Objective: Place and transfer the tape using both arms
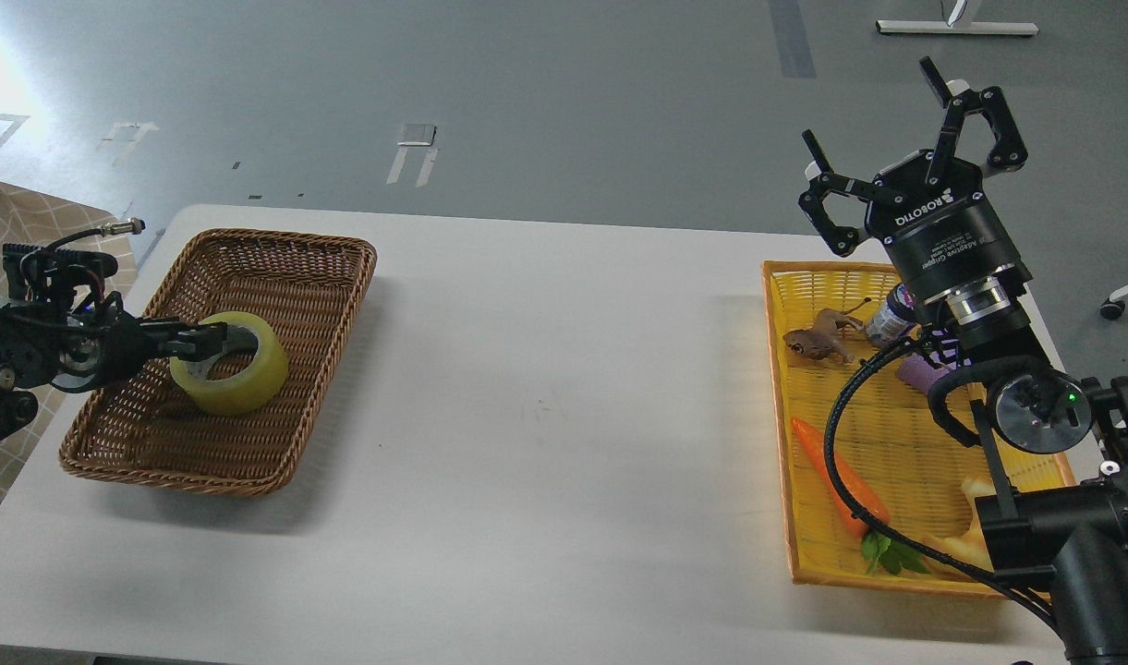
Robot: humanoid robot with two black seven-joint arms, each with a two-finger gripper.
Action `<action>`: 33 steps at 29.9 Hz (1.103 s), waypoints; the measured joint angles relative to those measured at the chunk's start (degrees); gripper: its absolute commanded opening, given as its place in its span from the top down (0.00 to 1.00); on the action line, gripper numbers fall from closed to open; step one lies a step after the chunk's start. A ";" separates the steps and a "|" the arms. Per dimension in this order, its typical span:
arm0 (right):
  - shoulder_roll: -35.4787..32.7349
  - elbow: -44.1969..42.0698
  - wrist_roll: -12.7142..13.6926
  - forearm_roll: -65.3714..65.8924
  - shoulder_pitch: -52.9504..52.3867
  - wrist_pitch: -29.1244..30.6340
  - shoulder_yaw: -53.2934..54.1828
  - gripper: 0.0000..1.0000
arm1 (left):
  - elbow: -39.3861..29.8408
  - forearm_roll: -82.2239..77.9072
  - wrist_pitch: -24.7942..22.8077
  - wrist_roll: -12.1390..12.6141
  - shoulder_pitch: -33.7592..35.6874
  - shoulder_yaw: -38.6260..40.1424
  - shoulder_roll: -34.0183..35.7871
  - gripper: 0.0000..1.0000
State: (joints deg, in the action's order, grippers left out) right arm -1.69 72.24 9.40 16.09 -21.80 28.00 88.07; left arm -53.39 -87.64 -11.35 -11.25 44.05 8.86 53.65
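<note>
The tape (238,386), a wide yellow roll with a pale core, is level inside the brown wicker basket (277,242) at the table's left. My left gripper (211,344) comes in from the left and is shut on the roll's near rim, with a finger reaching into the core. I cannot tell whether the roll rests on the basket floor or hangs just above it. My right gripper (901,148) is open and empty, raised above the far end of the yellow basket (785,397) at the right, fingers pointing up and away.
The yellow basket holds an orange carrot (836,485), a brown toy frog (818,340), a small bottle (887,319), a purple block (919,372) and pale bread (961,545). The white table (545,416) lies between the two baskets.
</note>
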 measured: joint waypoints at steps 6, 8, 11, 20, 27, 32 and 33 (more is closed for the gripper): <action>-0.06 0.00 0.00 0.00 -0.01 0.00 0.00 0.00 | -1.42 5.02 0.10 -0.17 0.75 0.78 0.78 0.03; -0.07 0.00 0.00 0.00 -0.01 0.00 0.00 0.00 | -2.46 8.09 0.06 -0.26 1.39 0.90 1.31 0.03; -0.08 0.00 0.00 0.00 -0.01 0.00 0.00 0.00 | -5.20 12.66 -0.39 -0.58 3.94 1.25 3.41 0.03; -0.20 0.00 0.00 0.00 -0.01 0.00 0.00 0.00 | -7.12 39.17 -0.80 -1.10 9.67 5.85 0.50 0.02; -1.08 0.09 0.00 0.00 -0.16 0.00 0.14 0.00 | -6.91 56.54 -3.69 -0.93 10.16 16.26 -6.93 0.02; -2.74 1.09 -0.29 -0.01 0.01 0.00 0.70 0.00 | -6.91 64.12 -6.29 -0.87 9.56 27.92 -14.96 0.02; -2.95 1.37 -0.36 -0.04 0.03 0.00 0.81 0.00 | -6.94 65.19 -6.78 -0.81 9.31 29.65 -16.31 0.02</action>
State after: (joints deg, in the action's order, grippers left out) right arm -4.64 73.62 9.05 16.05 -21.76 28.00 88.88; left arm -60.33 -22.45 -18.13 -12.06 53.36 38.52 37.34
